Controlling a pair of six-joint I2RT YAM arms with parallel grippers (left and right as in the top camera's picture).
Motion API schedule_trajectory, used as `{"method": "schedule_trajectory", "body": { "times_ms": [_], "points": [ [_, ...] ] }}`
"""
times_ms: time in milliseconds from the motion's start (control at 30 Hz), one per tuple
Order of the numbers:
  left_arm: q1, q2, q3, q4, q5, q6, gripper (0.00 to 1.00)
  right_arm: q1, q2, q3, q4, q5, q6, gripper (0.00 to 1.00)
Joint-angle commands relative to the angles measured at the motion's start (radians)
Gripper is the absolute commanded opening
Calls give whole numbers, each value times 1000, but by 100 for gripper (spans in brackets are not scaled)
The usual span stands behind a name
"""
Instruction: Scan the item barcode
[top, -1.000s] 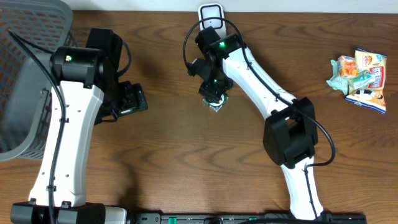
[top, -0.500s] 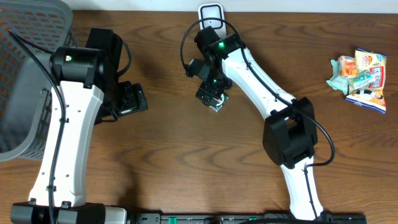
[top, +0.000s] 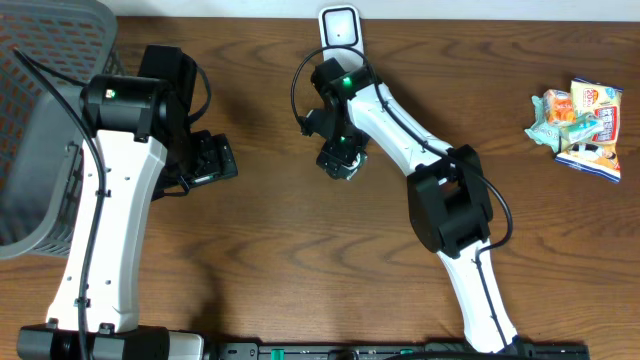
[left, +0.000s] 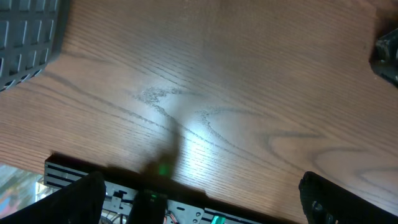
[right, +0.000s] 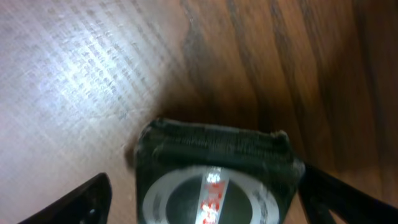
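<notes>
Just short of the white scanner (top: 340, 24) at the table's (top: 300, 260) far edge, the right jaws had spread wide and let the dark packet (right: 214, 155) rest loose between them, so no scan seemed under way, while the left jaws gaped empty

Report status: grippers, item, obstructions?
Left gripper open, empty. Right gripper open, straddling item on table. Nothing seen blocking scanner.
</notes>
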Motion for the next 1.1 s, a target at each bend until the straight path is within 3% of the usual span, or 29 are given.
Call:
{"method": "schedule_trajectory", "body": {
  "times_ms": [0,133,633,800,1067],
  "points": [
    [2,4,-1,-3,-13,-2,98,-4,20,0,23,5,40,84],
    [2,4,-1,-3,-13,-2,98,-4,21,0,65,1,128,74],
    [2,4,-1,-3,-13,-2,98,-1,53,-1,52,-11,152,73],
    [2,4,-1,-3,-13,-2,97,-1,55,-1,30,-10,152,56],
    [2,4,-1,-3,-13,-2,98,0,48,4,-7,-11,190,56]
  ]
}}
